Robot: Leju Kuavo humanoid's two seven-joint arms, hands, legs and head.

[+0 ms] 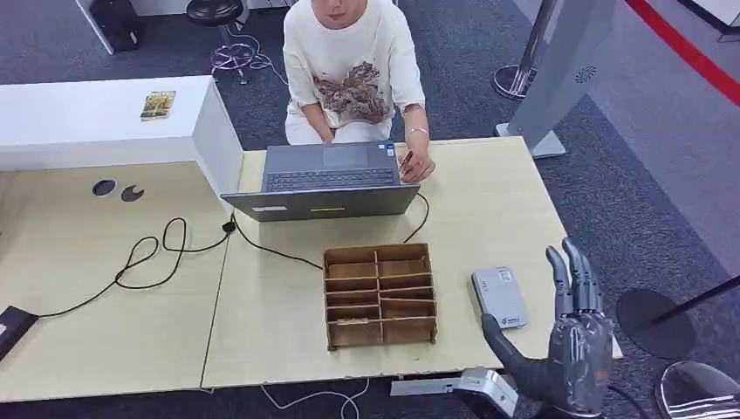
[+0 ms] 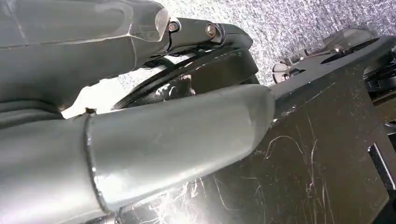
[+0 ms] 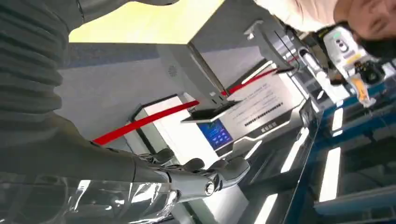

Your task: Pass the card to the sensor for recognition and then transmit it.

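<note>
My right hand [image 1: 572,336] is raised off the table's front right corner, its fingers stretched upward and apart, holding nothing. In the right wrist view its fingers [image 3: 205,179] extend into open air. The grey card sensor [image 1: 499,297] lies flat on the table just left of that hand. A person sitting behind the laptop holds a small dark red card [image 1: 407,158] in one hand at the laptop's right side. My left hand [image 2: 177,135] appears close up in the left wrist view, thumb and fingers apart with nothing between them.
A wooden compartment box [image 1: 380,295] stands left of the sensor. A grey laptop [image 1: 327,179] sits at the table's far side, with a black cable [image 1: 166,249] trailing left. A white counter [image 1: 96,118] carries a small booklet [image 1: 158,105].
</note>
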